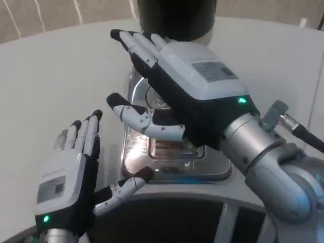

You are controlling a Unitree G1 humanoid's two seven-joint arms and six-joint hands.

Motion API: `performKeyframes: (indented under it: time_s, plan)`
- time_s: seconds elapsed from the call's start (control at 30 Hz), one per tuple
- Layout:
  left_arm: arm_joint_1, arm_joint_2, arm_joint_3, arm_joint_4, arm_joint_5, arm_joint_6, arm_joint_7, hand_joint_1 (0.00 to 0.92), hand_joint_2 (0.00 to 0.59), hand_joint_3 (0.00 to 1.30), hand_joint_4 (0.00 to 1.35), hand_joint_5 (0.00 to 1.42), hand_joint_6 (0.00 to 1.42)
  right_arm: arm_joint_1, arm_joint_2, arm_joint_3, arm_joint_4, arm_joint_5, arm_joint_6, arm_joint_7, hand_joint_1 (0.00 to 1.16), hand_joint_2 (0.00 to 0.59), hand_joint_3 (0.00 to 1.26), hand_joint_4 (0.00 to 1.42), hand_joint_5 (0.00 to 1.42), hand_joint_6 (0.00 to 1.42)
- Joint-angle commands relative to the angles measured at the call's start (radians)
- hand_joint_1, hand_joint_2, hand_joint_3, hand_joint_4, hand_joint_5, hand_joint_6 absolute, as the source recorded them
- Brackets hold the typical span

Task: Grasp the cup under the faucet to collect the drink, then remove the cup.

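A black drink dispenser [177, 17] stands at the top centre, on a shiny chrome drip tray [172, 164]. My right hand [197, 86] hovers over the tray with its fingers stretched toward the upper left and its thumb pointing left, holding nothing. Under its palm a small round glassy rim [158, 100] peeks out, probably the cup; most of it is hidden. The faucet is hidden behind the hand. My left hand [71, 172] lies at the lower left beside the tray. It is empty, with fingers spread upward and thumb reaching toward the tray's front corner.
The white round table [61, 76] stretches to the left and behind. A dark gap [167, 223] lies past the table's near edge. A cable and connector [291, 124] run along my right forearm.
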Motion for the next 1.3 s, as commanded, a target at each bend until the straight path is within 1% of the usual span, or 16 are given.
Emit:
performKeyframes:
  time_s: [0.03,0.17,0.2,0.33,0.43,0.7,0.97,1.0,1.1,1.13,1.17,1.2,1.23,1.27,1.3]
  plan:
    - [-0.042,-0.009,-0.02,0.053,-0.027,-0.026,0.008,0.106,0.073,0.0,0.0,0.0,0.02,0.03,0.012,-0.003,0.002,-0.003,-0.017,0.048,0.23,0.462,0.0,0.0,0.0,0.0]
    - [-0.068,-0.007,-0.027,0.081,-0.047,-0.042,0.012,0.181,0.063,0.0,0.0,0.0,0.02,0.039,0.021,-0.015,-0.002,-0.011,-0.023,0.056,0.23,0.465,0.0,0.0,0.0,0.0]
    - [-0.076,-0.008,-0.027,0.089,-0.053,-0.048,0.013,0.188,0.063,0.0,0.0,0.0,0.02,0.04,0.021,-0.019,-0.002,-0.011,-0.026,0.057,0.25,0.473,0.0,0.0,0.0,0.0]
    - [-0.098,-0.01,-0.025,0.114,-0.068,-0.064,0.023,0.219,0.056,0.0,0.0,0.0,0.02,0.045,0.029,-0.032,0.003,-0.015,-0.036,0.061,0.27,0.473,0.0,0.0,0.0,0.0]
    - [-0.115,-0.01,-0.03,0.133,-0.073,-0.071,0.032,0.224,0.055,0.0,0.0,0.0,0.02,0.047,0.035,-0.038,0.006,-0.017,-0.043,0.06,0.29,0.462,0.0,0.0,0.0,0.0]
    - [-0.145,-0.012,-0.041,0.165,-0.08,-0.082,0.044,0.227,0.054,0.0,0.0,0.0,0.02,0.048,0.058,-0.045,0.015,-0.025,-0.048,0.07,0.3,0.468,0.0,0.0,0.0,0.0]
    - [-0.161,-0.013,-0.043,0.187,-0.087,-0.096,0.046,0.228,0.054,0.0,0.0,0.0,0.03,0.067,0.074,-0.077,0.01,-0.016,-0.049,0.055,0.31,0.472,0.0,0.0,0.0,0.0]
    - [-0.163,-0.013,-0.044,0.19,-0.087,-0.097,0.046,0.228,0.054,0.0,0.0,0.0,0.03,0.071,0.077,-0.082,0.009,-0.012,-0.051,0.052,0.33,0.481,0.0,0.0,0.0,0.0]
    - [-0.175,-0.017,-0.048,0.2,-0.086,-0.099,0.047,0.228,0.053,0.0,0.0,0.0,0.03,0.104,0.091,-0.108,-0.01,0.005,-0.06,0.016,0.34,0.483,0.0,0.0,0.0,0.0]
    - [-0.178,-0.017,-0.049,0.203,-0.086,-0.1,0.047,0.228,0.053,0.0,0.0,0.0,0.04,0.123,0.098,-0.121,-0.021,0.011,-0.062,-0.005,0.37,0.486,0.0,0.0,0.0,0.0]
    - [-0.18,-0.018,-0.049,0.205,-0.087,-0.101,0.046,0.222,0.059,0.0,0.0,0.0,0.04,0.147,0.109,-0.138,-0.035,0.02,-0.065,-0.034,0.42,0.502,0.0,0.0,0.0,0.0]
    - [-0.184,-0.018,-0.049,0.209,-0.09,-0.104,0.045,0.221,0.06,0.0,0.0,0.0,0.05,0.165,0.117,-0.149,-0.045,0.027,-0.068,-0.055,0.47,0.505,0.0,0.0,0.0,0.0]
    - [-0.186,-0.018,-0.049,0.211,-0.093,-0.106,0.044,0.22,0.061,0.0,0.0,0.0,0.05,0.224,0.152,-0.189,-0.067,0.079,-0.095,-0.133,0.52,0.501,0.0,0.0,0.0,0.0]
    - [-0.187,-0.018,-0.049,0.213,-0.095,-0.109,0.043,0.218,0.061,0.0,0.0,0.0,0.05,0.284,0.193,-0.229,-0.086,0.133,-0.119,-0.204,0.54,0.514,0.0,0.0,0.0,0.0]
    - [-0.188,-0.018,-0.049,0.215,-0.095,-0.111,0.044,0.216,0.061,0.0,0.0,0.0,0.05,0.325,0.218,-0.256,-0.096,0.174,-0.139,-0.256,0.55,0.515,0.0,0.0,0.0,0.0]
